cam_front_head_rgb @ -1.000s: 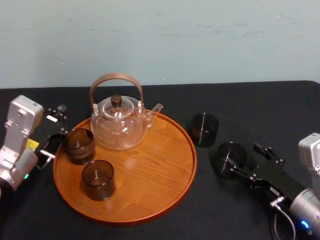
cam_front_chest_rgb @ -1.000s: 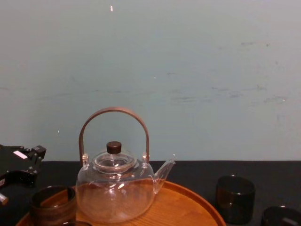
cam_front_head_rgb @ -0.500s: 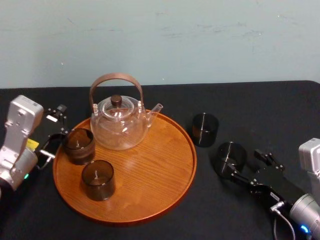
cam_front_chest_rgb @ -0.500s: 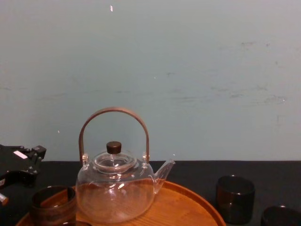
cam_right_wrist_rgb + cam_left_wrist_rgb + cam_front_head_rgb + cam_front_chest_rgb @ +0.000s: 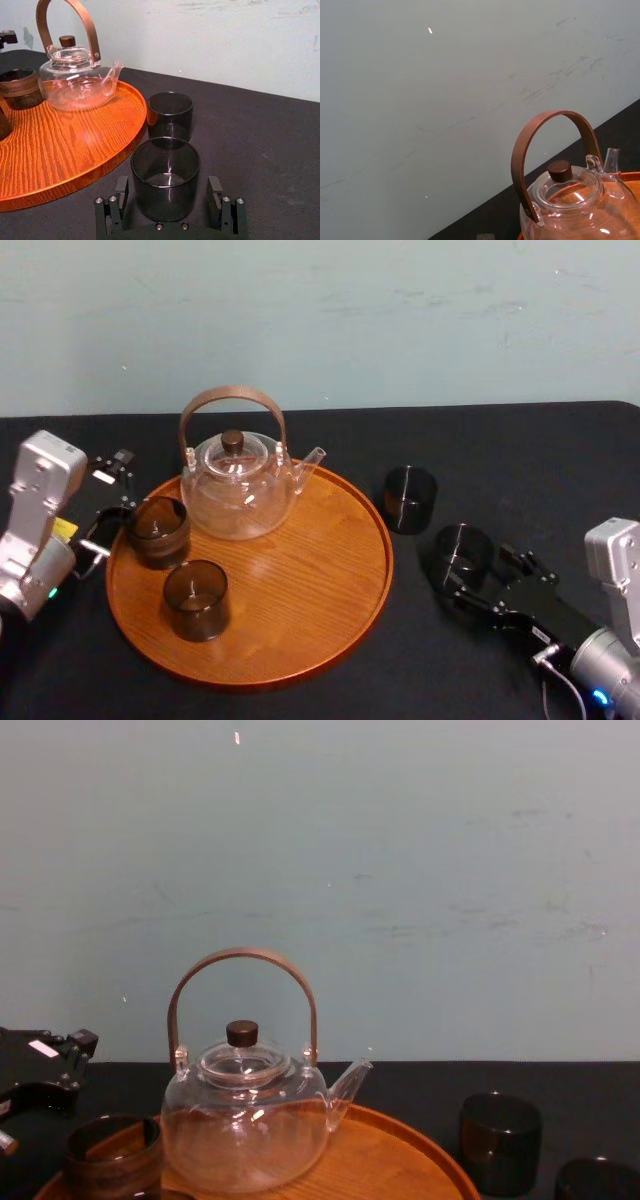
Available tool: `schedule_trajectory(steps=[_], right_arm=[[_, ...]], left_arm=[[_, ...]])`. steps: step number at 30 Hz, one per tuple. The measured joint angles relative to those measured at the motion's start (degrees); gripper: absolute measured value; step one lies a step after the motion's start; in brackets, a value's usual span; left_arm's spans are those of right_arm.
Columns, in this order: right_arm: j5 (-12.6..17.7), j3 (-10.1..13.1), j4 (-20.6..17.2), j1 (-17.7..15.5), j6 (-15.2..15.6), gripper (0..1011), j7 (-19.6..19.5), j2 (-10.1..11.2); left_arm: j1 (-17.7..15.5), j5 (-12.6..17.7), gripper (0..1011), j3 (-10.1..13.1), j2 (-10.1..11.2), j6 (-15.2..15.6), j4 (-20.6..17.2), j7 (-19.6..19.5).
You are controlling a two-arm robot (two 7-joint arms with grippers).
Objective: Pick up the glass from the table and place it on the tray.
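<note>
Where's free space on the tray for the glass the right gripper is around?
Free: the right and front half of the tray, bounded by the teapot behind, the front glass at left and the rim. Crowded: the left side, holding that glass and the rear glass, with the left gripper just outside. The right gripper straddles the table glass, open.

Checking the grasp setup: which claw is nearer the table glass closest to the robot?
Right. The right claw straddles that glass, open; the left claw sits by the tray's left rim.

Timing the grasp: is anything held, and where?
Nothing held. The right gripper straddles the near glass, fingers clear of its sides; left gripper sits empty beside the tray.
</note>
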Motion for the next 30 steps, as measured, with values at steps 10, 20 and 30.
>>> schedule_trajectory(steps=[10, 20, 30], right_arm=[[-1.6, -0.3, 2.9, 3.3, 1.4, 1002, 2.1, -1.6], [-2.8, -0.6, 7.1, 6.7, 2.2, 1002, 4.5, -3.5], [-3.0, -0.6, 8.6, 7.8, 2.5, 1002, 5.3, -4.3]], left_arm=[[0.0, 0.0, 0, 0.0, 0.0, 0.0, 0.0, 0.0], [0.0, 0.0, 0, 0.0, 0.0, 0.0, 0.0, 0.0], [0.0, 0.0, 0, 0.0, 0.0, 0.0, 0.0, 0.0]])
